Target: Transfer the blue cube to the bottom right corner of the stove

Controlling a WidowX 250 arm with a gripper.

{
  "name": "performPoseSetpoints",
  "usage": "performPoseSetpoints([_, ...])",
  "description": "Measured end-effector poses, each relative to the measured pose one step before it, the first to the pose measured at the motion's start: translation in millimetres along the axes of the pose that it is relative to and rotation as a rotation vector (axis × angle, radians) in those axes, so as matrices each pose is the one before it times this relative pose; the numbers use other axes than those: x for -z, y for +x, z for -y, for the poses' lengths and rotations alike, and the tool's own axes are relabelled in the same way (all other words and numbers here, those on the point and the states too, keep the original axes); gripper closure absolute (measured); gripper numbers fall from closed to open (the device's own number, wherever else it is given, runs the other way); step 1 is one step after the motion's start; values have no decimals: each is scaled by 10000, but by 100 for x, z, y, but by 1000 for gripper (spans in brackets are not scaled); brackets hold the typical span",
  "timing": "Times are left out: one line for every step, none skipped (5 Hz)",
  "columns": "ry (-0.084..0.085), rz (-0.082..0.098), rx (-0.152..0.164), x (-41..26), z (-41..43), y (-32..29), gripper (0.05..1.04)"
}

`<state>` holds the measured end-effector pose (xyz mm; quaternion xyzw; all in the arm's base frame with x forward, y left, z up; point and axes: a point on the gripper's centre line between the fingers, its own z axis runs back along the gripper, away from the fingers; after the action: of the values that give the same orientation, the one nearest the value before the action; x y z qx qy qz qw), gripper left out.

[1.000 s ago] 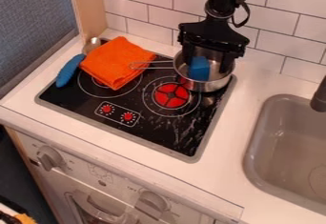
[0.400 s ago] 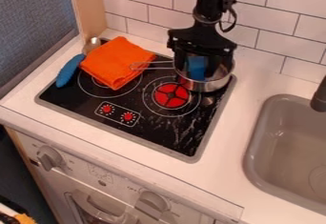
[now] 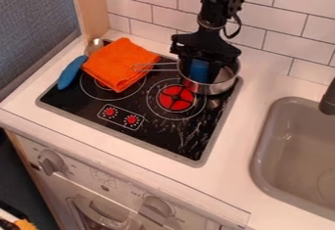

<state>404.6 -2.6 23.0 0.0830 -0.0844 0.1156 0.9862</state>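
Cube (image 3: 198,72) below the gripper (image 3: 200,69) seems light, firm, best held by opposite sides; whether pinched, I cannot tell.

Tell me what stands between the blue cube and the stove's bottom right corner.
The near wall of the pot, since the cube shows within its rim. Beyond that, nothing visible blocks the way to the corner.

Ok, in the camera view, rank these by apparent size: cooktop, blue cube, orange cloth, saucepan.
1. Cooktop
2. Orange cloth and saucepan: too close to rank, the saucepan being partly covered
3. Blue cube
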Motion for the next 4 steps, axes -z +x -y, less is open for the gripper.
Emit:
performPoseSetpoints([-13, -57, 3, 0, 20, -91, 483])
performPoseSetpoints([-137, -49, 9, -31, 219, -54, 483])
performPoseSetpoints([-233, 137, 109, -571, 360, 726, 483])
performPoseSetpoints([-144, 482, 219, -1475, 301, 1381, 483])
